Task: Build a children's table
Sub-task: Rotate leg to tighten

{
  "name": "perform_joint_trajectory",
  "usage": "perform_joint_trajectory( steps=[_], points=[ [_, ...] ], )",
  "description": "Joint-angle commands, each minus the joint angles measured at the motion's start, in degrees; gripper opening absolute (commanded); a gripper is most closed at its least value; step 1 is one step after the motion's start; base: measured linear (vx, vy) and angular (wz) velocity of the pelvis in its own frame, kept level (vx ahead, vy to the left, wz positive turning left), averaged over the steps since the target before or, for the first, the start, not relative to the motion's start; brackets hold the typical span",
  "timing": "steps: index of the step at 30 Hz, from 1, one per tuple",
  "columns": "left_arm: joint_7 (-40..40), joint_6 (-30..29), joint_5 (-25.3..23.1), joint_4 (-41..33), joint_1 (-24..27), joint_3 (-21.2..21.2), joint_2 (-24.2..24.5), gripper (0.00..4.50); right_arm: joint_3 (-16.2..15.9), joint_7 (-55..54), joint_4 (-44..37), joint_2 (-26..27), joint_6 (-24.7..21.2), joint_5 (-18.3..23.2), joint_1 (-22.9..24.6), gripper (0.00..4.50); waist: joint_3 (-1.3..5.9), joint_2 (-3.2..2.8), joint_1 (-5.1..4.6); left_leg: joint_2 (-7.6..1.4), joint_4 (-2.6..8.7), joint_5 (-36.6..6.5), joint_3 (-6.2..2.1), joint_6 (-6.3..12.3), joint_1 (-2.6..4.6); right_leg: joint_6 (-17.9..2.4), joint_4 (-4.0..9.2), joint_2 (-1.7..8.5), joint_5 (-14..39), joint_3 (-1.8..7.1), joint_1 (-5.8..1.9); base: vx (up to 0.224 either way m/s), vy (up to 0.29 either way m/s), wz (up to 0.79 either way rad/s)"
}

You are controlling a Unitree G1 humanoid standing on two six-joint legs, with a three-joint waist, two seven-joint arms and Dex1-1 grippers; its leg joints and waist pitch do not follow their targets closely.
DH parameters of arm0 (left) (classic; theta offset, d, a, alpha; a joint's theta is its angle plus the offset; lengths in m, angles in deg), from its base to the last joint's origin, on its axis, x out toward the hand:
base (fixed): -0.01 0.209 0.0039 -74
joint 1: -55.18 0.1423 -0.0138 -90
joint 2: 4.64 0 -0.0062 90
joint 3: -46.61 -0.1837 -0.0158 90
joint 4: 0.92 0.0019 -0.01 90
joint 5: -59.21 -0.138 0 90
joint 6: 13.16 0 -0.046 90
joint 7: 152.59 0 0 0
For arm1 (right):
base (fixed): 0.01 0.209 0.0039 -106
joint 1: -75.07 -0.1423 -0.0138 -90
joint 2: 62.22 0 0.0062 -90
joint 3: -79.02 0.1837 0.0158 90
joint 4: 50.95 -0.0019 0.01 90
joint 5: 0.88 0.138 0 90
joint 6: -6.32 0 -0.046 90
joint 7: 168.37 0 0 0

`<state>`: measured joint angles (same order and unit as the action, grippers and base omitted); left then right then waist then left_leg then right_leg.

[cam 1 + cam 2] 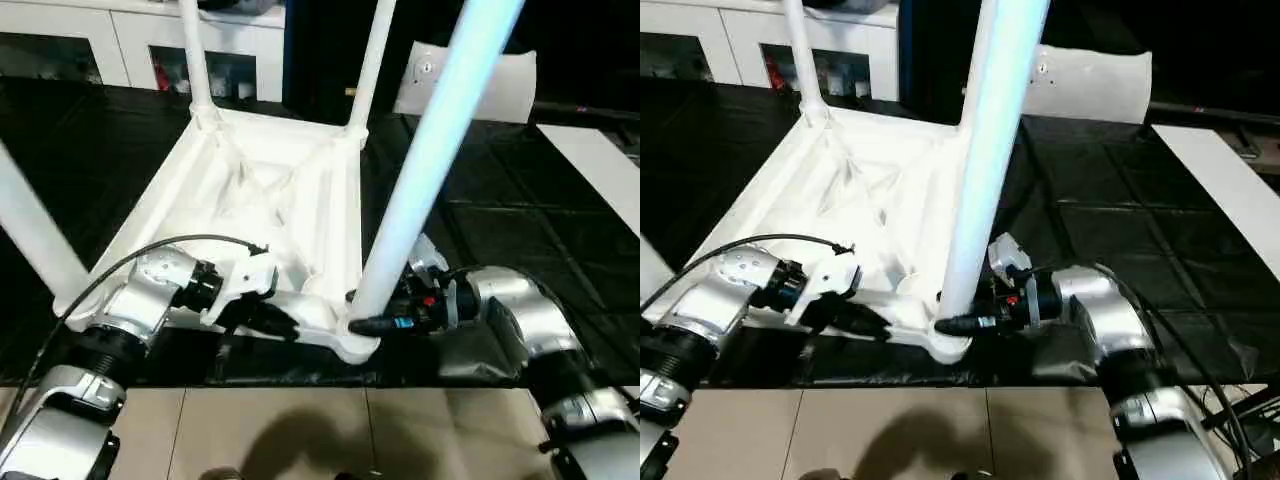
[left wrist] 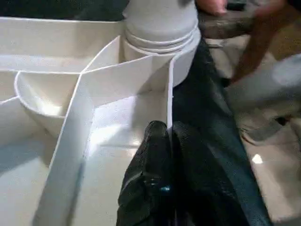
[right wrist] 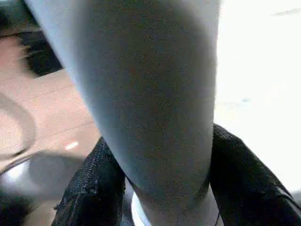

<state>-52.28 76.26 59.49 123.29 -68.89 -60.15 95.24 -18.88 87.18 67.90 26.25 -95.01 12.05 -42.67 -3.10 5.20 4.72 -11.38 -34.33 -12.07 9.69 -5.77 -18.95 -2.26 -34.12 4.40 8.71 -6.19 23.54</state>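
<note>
The tabletop [image 1: 270, 200] is lying upside down on the dark-covered table, ribs up, legs standing in its corner sockets. It looks light, stiff and slick. At its near edge, the left gripper [image 2: 162, 141] is holding its fingers pressed together on a thin rib. At the near right corner, the right gripper [image 3: 155, 188] is pinching the leg [image 1: 420, 170] just above its socket, a sensible hold for seating it.

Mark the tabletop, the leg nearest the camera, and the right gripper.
tabletop [image 1: 300, 215], left eye view, ribbed underside near its middle.
near leg [image 1: 425, 170], left eye view, mid-shaft.
right gripper [image 3: 155, 188], right wrist view, midway between the fingertips flanking the leg.
</note>
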Motion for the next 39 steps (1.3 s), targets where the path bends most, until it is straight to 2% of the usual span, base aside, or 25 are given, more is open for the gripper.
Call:
perform_joint_trajectory(
  steps=[1, 2, 3, 4, 5, 6, 7, 9, 10, 12, 14, 15, 17, 18, 19, 20, 21, 23, 24, 26, 27, 31, 32, 33, 39],
  points=[
    [7.2, -3.8, 1.1, -2.7, -0.3, 1.4, -4.3, 0.0, -1.1, -9.7, -1.2, 4.0, -2.3, -2.5, 1.0, 2.1, 3.17, -0.7, -0.67, -1.69, 4.04, -12.0, -0.31, 0.6, -0.06, -3.1, 5.83, 4.39, 33.6, 2.86, -2.74, 0.0, 0.0, 0.0],
    [7.9, -4.3, 1.4, -2.9, -0.2, 1.7, -4.6, 0.0, -1.0, -11.1, -1.4, 4.5, -2.8, -2.7, 1.1, 2.08, 3.21, -0.56, -1.08, -1.42, 3.98, -12.5, -0.53, 0.2, -0.13, -1.7, 6.25, 4.33, 36.3, 2.42, -2.76, 0.0, 0.0, 0.0],
    [10.3, -5.6, 1.4, -3.5, -0.3, 2.4, -5.8, 0.0, -0.2, -14.5, -2.1, 6.2, -3.9, -2.6, 1.3, 2.06, 3.22, -0.94, -1.38, -1.34, 4.03, -12.7, -0.65, -0.01, -0.25, -1.2, 6.39, 4.32, 36.9, 2.27, -2.9, 0.0, 0.0, 0.0],
    [12.2, -7.1, 1.6, -4.2, -0.3, 3.0, -6.8, 0.0, 0.4, -17.4, -2.5, 7.8, -4.9, -2.6, 1.4, 2.04, 3.26, -0.9, -2.01, -1.32, 4.03, -13.1, -0.78, 0.03, -0.41, -0.4, 6.77, 4.24, 37.4, 1.92, -2.96, 0.0, 0.0, 0.0],
    [14.4, -9.3, 1.9, -5.1, -0.4, 3.7, -8.1, 0.0, 1.1, -21.4, -3.0, 9.7, -6.0, -2.8, 1.4, 2.02, 3.24, -1.03, -2.35, -1.41, 4.02, -13.6, -0.81, -0.14, -0.29, -0.4, 6.82, 4.2, 37.3, 1.84, -2.89, 0.0, 0.0, 0.0],
    [16.9, -10.6, 2.1, -5.5, -0.5, 4.4, -9.5, 0.0, 1.4, -24.6, -3.1, 11.2, -6.4, -3.4, 1.2, 2.01, 3.4, -1.29, -3.28, -1.4, 3.89, -14.5, -0.97, 0.14, -0.21, -0.5, 7.22, 4.31, 37.2, 1.14, -3.13, 0.0, 0.0, 0.0],
    [20.5, -11.5, 2.4, -5.2, -0.9, 5.6, -11.2, 0.0, 1.6, -27.7, -2.9, 12.8, -6.3, -4.2, 1.0, 2.0, 3.4, -1.3, -3.52, -1.58, 4.01, -14.2, -0.99, 0.22, -0.51, -0.7, 7.23, 4.32, 36.3, 1.03, -3.29, 0.0, 0.0, 0.0],
    [27.2, -14.0, 3.5, -4.6, -1.9, 8.0, -14.9, 0.0, 2.0, -35.4, -1.2, 16.3, -5.8, -6.3, -0.1, 2.0, 3.09, -1.19, -4.11, -1.47, 3.8, -15.6, -0.85, 0.17, 0.05, -0.5, 7.77, 4.23, 37.3, 0.68, -2.55, 0.0, 0.0, 0.0],
    [31.0, -14.5, 2.8, -4.5, -2.3, 8.7, -16.4, 0.0, 3.7, -40.6, 0.3, 18.7, -7.3, -5.7, -1.1, 1.99, 3.29, -1.09, -4.45, -1.08, 3.41, -16.0, -0.83, 0.55, 0.28, -0.5, 8.02, 4.31, 38.0, 0.43, -2.59, 0.0, 0.0, 0.0],
    [35.5, -16.1, 2.5, -5.2, -2.6, 9.6, -18.8, 0.0, 5.7, -48.3, 2.8, 21.9, -7.4, -6.0, -3.0, 1.97, 3.46, -1.47, -4.93, -1.39, 3.8, -14.5, -0.94, 1.37, -0.21, -1.5, 7.57, 4.33, 35.1, 0.75, -2.87, 0.0, 0.0, 0.0],
    [38.1, -17.2, 2.3, -6.0, -2.8, 10.0, -20.2, 0.0, 5.9, -51.3, 4.3, 23.2, -6.4, -6.8, -4.0, 1.97, 3.59, -1.47, -4.97, -1.4, 3.89, -13.9, -0.76, 2.06, -0.12, -2.5, 7.17, 4.31, 32.2, 1.25, -2.85, 0.0, 0.0, 0.0],
    [39.5, -18.0, 1.0, -7.1, -2.9, 9.6, -21.0, 0.0, 5.9, -53.5, 5.4, 24.2, -6.2, -7.7, -4.7, 1.97, 3.65, -1.44, -4.96, -1.67, 4.13, -12.8, -0.71, 2.48, -0.38, -3.6, 6.57, 4.35, 29.2, 1.69, -2.91, 0.0, 0.0, 0.0],
    [40.6, -18.0, 0.0, -7.3, -3.1, 9.3, -21.4, 0.0, 6.2, -54.2, 5.8, 25.0, -6.0, -7.6, -5.0, 1.97, 3.74, -1.43, -4.92, -1.77, 4.27, -11.7, -0.69, 2.74, -0.62, -4.3, 6.05, 4.23, 26.7, 1.93, -3.1, 0.0, 0.0, 0.0],
    [41.2, -18.4, -0.6, -7.7, -3.1, 9.0, -21.8, 0.0, 6.5, -54.8, 5.5, 25.6, -5.5, -7.8, -4.9, 1.97, 3.99, -1.33, -4.7, -1.8, 4.11, -9.5, -0.38, 3.26, -0.55, -5.9, 5.38, 4.25, 22.1, 2.46, -3.14, 0.0, 0.0, 0.0],
    [41.4, -18.7, -0.9, -8.0, -3.0, 8.8, -21.9, 0.0, 6.5, -55.0, 5.2, 25.9, -5.3, -8.0, -4.8, 1.97, 4.04, -1.25, -4.61, -1.79, 4.09, -8.3, -0.31, 3.48, -0.68, -6.5, 5.02, 4.22, 20.2, 2.65, -3.22, 0.058, -0.016, 0.07],
    [41.3, -18.6, -1.4, -8.2, -2.9, 8.4, -21.9, 0.0, 6.7, -54.7, 4.8, 26.3, -5.1, -8.0, -4.6, 2.32, 4.08, -1.13, -4.47, -1.68, 4.0, -6.6, -0.17, 4.13, -0.89, -7.4, 4.51, 4.1, 17.5, 2.9, -3.29, 0.056, -0.026, 0.03],
    [41.2, -18.5, -1.5, -8.2, -2.8, 8.3, -21.8, 0.0, 6.8, -54.6, 4.6, 26.3, -5.0, -7.8, -4.5, 2.52, 4.26, -1.25, -4.28, -1.7, 3.95, -4.9, -0.2, 4.73, -1.08, -8.0, 4.14, 4.23, 15.9, 2.95, -3.7, 0.056, -0.026, 0.03],
    [40.6, -18.2, -1.9, -8.3, -2.5, 7.8, -21.2, 0.0, 7.3, -54.3, 4.3, 26.1, -4.5, -7.3, -4.2, 2.65, 4.51, -1.26, -4.03, -1.68, 3.85, -2.5, -0.08, 5.3, -1.07, -8.9, 3.66, 4.15, 12.1, 3.09, -3.78, 0.027, -0.016, 0.0],
    [39.7, -17.7, -2.1, -8.3, -2.2, 7.4, -20.6, 0.0, 7.7, -54.0, 3.9, 25.6, -4.4, -7.0, -3.8, 2.75, 4.62, -1.23, -3.89, -1.6, 3.7, 0.1, -0.01, 6.43, -1.24, -10.1, 3.05, 4.09, 7.8, 3.22, -3.91, 0.0, 0.0, 0.0],
    [38.3, -17.3, -2.6, -8.6, -1.5, 6.4, -19.1, 0.0, 8.1, -53.7, 3.4, 24.2, -3.7, -6.9, -3.3, 2.89, 4.5, -1.27, -3.79, -1.69, 3.67, 0.6, 0.02, 7.34, -1.25, -11.0, 2.87, 4.08, 6.5, 3.2, -3.82, 0.0, 0.0, 0.0],
    [36.1, -16.7, -3.1, -8.8, -0.8, 5.4, -17.1, 0.0, 7.8, -51.1, 2.1, 22.0, -2.0, -6.6, -2.2, 3.02, 4.35, -1.33, -3.84, -1.65, 3.68, -0.1, 0.12, 7.47, -1.24, -11.0, 3.07, 4.03, 7.2, 3.22, -3.7, 0.0, 0.0, 0.0],
    [32.3, -15.5, -3.2, -9.0, 0.3, 4.9, -13.9, 0.0, 7.1, -44.6, -1.8, 17.8, -1.6, -5.5, 0.0, 3.23, 4.09, -1.46, -3.79, -1.82, 3.84, -3.8, -0.01, 6.46, -1.22, -9.4, 3.68, 4.05, 12.7, 3.13, -3.86, 0.0, 0.0, 0.0],
    [32.0, -15.4, -3.2, -9.0, 0.3, 4.8, -13.7, 0.0, 7.0, -44.1, -2.0, 17.5, -1.6, -5.4, 0.2, 3.47, 4.01, -1.46, -3.82, -1.87, 3.89, -4.8, -0.04, 5.96, -1.13, -9.0, 3.92, 4.05, 14.5, 3.09, -3.79, 0.0, 0.0, 0.0],
    [28.4, -13.4, -3.4, -8.5, 0.7, 4.3, -10.9, 0.0, 6.7, -38.4, -3.9, 14.0, -1.3, -4.3, 1.4, 3.54, 3.96, -1.46, -3.69, -1.77, 3.91, -5.9, -0.09, 5.64, -1.05, -8.1, 4.21, 3.97, 16.4, 3.02, -3.81, 0.0, 0.0, 0.0],
    [15.7, -5.5, -2.5, -7.2, 1.7, 0.9, -3.7, 0.0, 5.9, -24.0, -6.2, 5.2, 0.0, -2.2, 2.4, 3.92, 3.84, -1.47, -3.58, -1.97, 3.93, -7.1, -0.16, 5.25, -1.0, -8.6, 4.14, 4.04, 17.2, 3.14, -3.63, 0.0, 0.0, 0.0]
  ],
)
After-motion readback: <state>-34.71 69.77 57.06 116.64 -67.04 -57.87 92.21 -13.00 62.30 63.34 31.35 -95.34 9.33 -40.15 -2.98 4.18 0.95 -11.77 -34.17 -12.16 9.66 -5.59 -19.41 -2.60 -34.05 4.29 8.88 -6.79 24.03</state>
